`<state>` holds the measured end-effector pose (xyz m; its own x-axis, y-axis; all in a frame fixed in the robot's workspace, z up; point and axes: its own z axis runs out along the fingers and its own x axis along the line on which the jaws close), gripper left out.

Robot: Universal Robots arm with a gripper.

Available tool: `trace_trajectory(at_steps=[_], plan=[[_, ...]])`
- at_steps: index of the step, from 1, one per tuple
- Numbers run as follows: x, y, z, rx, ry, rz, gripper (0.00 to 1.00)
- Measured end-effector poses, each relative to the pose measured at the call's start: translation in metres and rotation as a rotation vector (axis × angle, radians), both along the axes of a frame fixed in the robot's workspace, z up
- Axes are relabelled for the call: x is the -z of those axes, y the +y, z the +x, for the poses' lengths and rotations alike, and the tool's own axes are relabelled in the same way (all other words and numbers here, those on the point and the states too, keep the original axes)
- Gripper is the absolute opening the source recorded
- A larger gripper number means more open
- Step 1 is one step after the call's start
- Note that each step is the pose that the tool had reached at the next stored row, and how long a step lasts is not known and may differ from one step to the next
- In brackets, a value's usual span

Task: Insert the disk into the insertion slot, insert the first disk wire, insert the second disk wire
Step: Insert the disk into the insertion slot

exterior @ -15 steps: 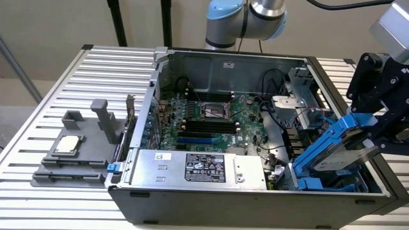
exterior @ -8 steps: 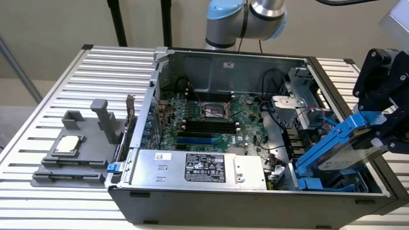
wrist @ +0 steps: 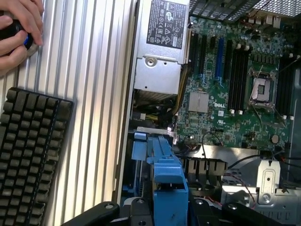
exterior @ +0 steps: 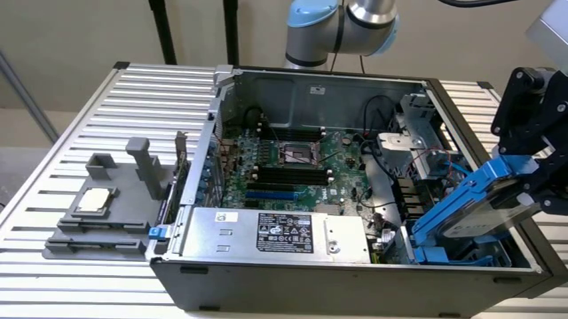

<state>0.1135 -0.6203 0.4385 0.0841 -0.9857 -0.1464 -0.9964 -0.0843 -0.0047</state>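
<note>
The disk [exterior: 483,214], a silver-grey drive in a bright blue carrier, hangs tilted over the front corner of the open computer case at the exterior view's right. My black gripper [exterior: 533,174] is shut on its upper end. Under the disk's lower end is the insertion slot [exterior: 443,256], a bay with blue rails. In the wrist view the blue carrier [wrist: 167,172] runs out from between my gripper's [wrist: 164,209] fingers toward the blue rails of the slot [wrist: 138,150]. Thin red and blue cables [exterior: 437,163] lie beside the drive cage; I cannot tell which are the disk wires.
Inside the case are a silver box with a black label [exterior: 275,232] and the green motherboard [exterior: 293,166]. A grey fixture holding a small square chip [exterior: 93,201] sits on the slatted table [exterior: 133,100]. A keyboard [wrist: 28,155] and a person's hands [wrist: 16,33] are beside the case.
</note>
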Motion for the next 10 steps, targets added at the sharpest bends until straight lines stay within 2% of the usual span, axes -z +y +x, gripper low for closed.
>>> trace_trajectory(at_steps=[2,6,7,10], plan=[[-0.0001,0.0,-0.0011,0.0,-0.001,-0.0047,0.32],[-0.0001,0.0,-0.0029,0.008,-0.0067,-0.027,0.32],[-0.0001,0.0,-0.0037,0.01,-0.0092,-0.0305,0.32],[-0.0002,0.0003,-0.007,0.017,-0.0148,-0.0314,0.32]])
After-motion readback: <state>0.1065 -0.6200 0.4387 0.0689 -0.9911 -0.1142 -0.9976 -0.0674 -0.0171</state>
